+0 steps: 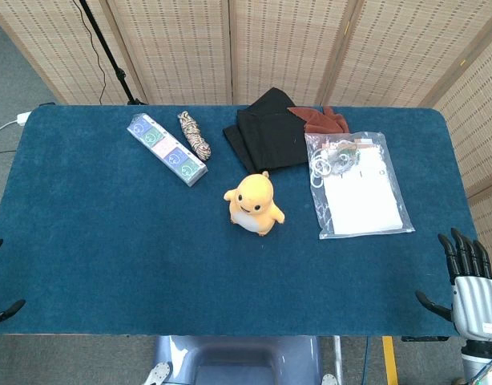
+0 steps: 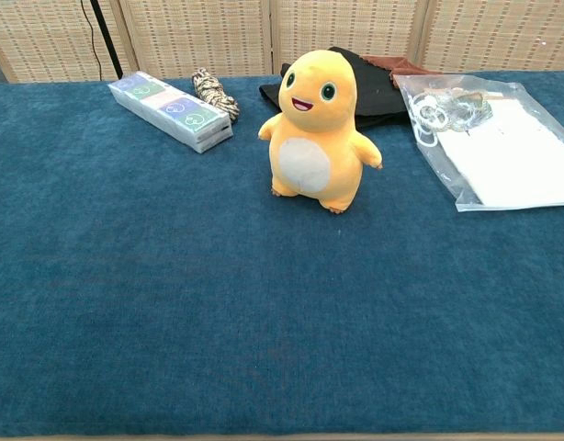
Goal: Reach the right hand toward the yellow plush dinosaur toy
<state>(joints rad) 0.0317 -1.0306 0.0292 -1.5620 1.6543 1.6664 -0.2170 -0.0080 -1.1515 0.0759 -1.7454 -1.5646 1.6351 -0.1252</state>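
While the right hand (image 1: 473,282) waits at the lower right corner of the head view, the reach toward the yellow plush dinosaur toy (image 1: 253,204) looks not yet begun.

The toy stands upright near the middle of the blue table (image 1: 110,241), just below the black cloth (image 1: 266,136) and left of the clear plastic bag (image 1: 356,184); the chest view shows it facing the camera at upper centre. The right hand holds nothing, its fingers pointing up and apart, thumb out to the side, well apart from the toy. Only dark fingertips of the left hand (image 1: 1,281) show at the left edge, so I cannot tell its state. The next move, as I judge it, calls for carrying the right hand up and leftward across bare table, passing below the bag.
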